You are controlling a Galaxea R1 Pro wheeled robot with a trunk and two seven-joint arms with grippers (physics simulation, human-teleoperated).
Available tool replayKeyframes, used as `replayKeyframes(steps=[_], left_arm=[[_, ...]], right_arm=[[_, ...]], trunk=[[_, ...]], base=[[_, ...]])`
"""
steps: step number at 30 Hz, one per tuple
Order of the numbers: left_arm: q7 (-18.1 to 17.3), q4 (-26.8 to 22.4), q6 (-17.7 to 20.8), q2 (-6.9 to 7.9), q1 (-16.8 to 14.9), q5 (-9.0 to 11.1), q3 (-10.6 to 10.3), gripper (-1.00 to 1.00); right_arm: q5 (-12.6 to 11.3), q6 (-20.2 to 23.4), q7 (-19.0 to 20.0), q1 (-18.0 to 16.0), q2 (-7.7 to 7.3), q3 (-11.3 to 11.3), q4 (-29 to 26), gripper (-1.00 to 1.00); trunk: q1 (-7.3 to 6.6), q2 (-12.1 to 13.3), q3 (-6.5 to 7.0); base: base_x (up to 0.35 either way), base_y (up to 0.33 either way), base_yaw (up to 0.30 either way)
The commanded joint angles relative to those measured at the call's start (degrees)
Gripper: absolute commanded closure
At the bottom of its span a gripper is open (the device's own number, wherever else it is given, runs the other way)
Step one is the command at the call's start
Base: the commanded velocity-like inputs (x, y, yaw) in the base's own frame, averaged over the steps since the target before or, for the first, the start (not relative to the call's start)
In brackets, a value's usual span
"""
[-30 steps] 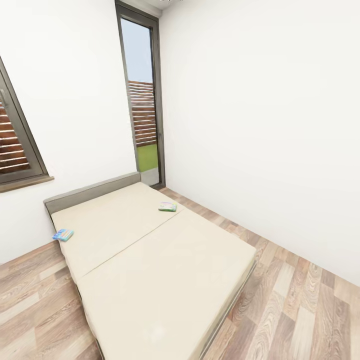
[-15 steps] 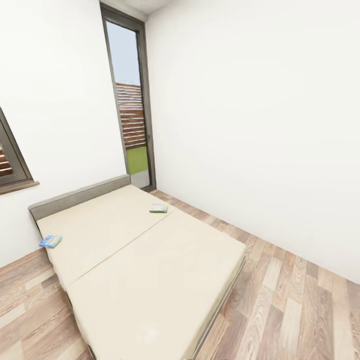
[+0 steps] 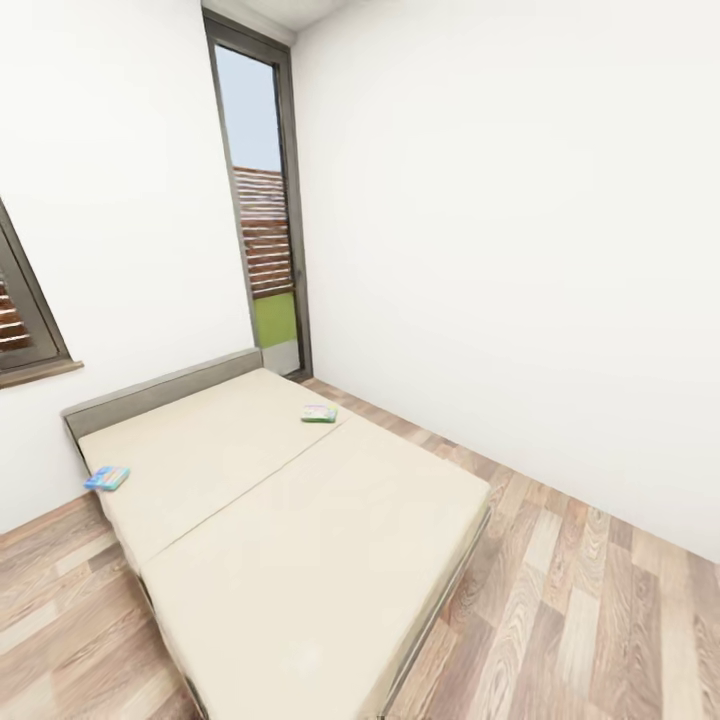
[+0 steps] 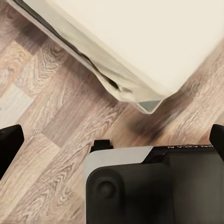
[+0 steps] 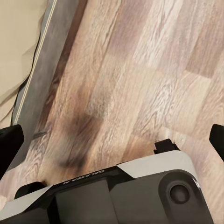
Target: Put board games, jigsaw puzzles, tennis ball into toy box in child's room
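Observation:
The bed (image 3: 300,520) fills the middle of the head view, two cream mattresses side by side with a grey headboard. A mostly blue board game (image 3: 107,478) lies flat at the far mattress's left edge. A white-green board game (image 3: 319,413) lies flat near the seam, towards the glass door. My left gripper (image 4: 113,142) is open above the plank floor beside a corner of the bed (image 4: 140,56). My right gripper (image 5: 113,140) is open too, over the floor next to the bed's grey frame (image 5: 44,70). Neither holds anything.
White walls close the room behind and to the right. A tall glass door (image 3: 265,210) stands in the corner beyond the bed, and a window (image 3: 25,320) is on the left wall. Wood-plank floor (image 3: 590,610) runs along the bed's right side. My dark base (image 4: 154,186) sits below the left gripper.
The whole head view has shifted, so the camera has moved; the bed now sits a little further left and lower than a second ago. Both board games lie where they were.

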Motion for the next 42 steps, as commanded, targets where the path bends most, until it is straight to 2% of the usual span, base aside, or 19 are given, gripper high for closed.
replayKeyframes(steps=[1, 16, 42], left_arm=[[0.0, 0.0, -0.1, 0.01, 0.0, -0.1, -0.1, -1.00], [0.0, 0.0, -0.2, 0.05, 0.0, -0.1, -0.1, -1.00], [0.0, 0.0, -0.6, 0.15, 0.0, -0.1, -0.1, -1.00]], right_arm=[[-0.1, -0.2, -0.1, 0.0, 0.03, -0.1, 0.0, -1.00], [-0.2, -0.1, -0.1, 0.0, 0.03, -0.1, 0.0, -1.00], [-0.1, -0.2, 0.0, 0.0, 0.03, -0.1, 0.1, -1.00]], trunk=[[0.02, -0.1, -0.13], [0.02, -0.1, -0.19], [0.02, -0.1, -0.99]], base=[[-0.132, 0.069, 0.000], [-0.026, 0.024, -0.030], [-0.012, 0.104, -0.152]])
